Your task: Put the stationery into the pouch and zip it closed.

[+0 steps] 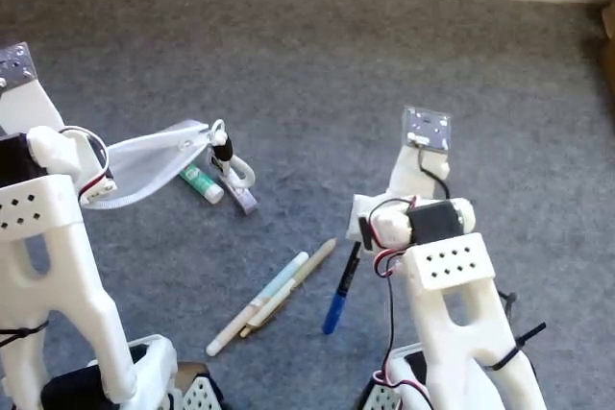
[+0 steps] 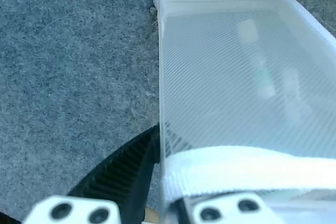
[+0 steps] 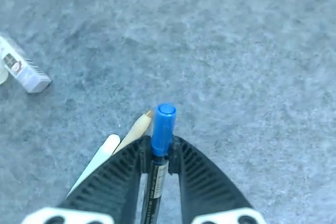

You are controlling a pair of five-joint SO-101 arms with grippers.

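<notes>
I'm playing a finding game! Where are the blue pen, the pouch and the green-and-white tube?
blue pen (image 3: 164, 121): right wrist view, on its blue cap.
pouch (image 2: 236, 77): left wrist view, on its see-through side.
green-and-white tube (image 1: 201, 183): high view, on its middle.

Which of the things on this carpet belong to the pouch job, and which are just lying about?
Job: pouch, held by left gripper; blue pen, held by right gripper; white pen; beige pencil; glue stick; small white item beside it.
Lying about: grey carpet, merely the surface.
</notes>
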